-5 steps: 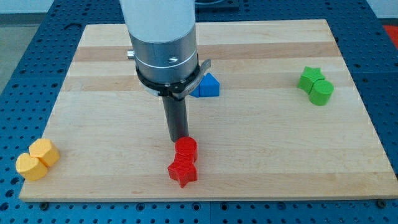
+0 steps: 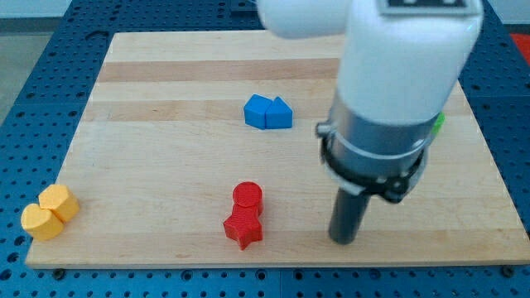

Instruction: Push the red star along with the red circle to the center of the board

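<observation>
The red circle (image 2: 247, 199) and the red star (image 2: 243, 227) sit touching near the view's bottom centre of the wooden board (image 2: 149, 157), the star just below the circle. My tip (image 2: 344, 240) rests on the board to the right of the red pair, about level with the star and well apart from it. The arm's white and grey body fills the view's upper right.
Two blue blocks (image 2: 268, 112), one a triangle, sit together above centre. A yellow pair (image 2: 48, 212) sits at the bottom left corner. A sliver of green (image 2: 438, 122) shows behind the arm at the right.
My tip has moved from just above the red circle to the right and down, now beside the red star. The arm now hides the green blocks. The red blocks have not moved.
</observation>
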`<act>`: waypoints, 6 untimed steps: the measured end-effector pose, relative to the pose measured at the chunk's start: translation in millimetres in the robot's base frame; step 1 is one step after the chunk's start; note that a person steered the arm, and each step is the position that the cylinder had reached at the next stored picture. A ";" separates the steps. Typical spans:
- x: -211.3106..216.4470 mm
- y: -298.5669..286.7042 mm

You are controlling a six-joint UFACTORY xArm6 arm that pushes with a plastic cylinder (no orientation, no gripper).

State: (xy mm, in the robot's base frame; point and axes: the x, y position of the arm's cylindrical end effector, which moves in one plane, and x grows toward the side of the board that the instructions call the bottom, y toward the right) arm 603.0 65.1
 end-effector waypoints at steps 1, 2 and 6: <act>15.7 -44.2; 14.8 -64.2; -27.0 -104.7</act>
State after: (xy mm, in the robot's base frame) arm 576.0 -39.6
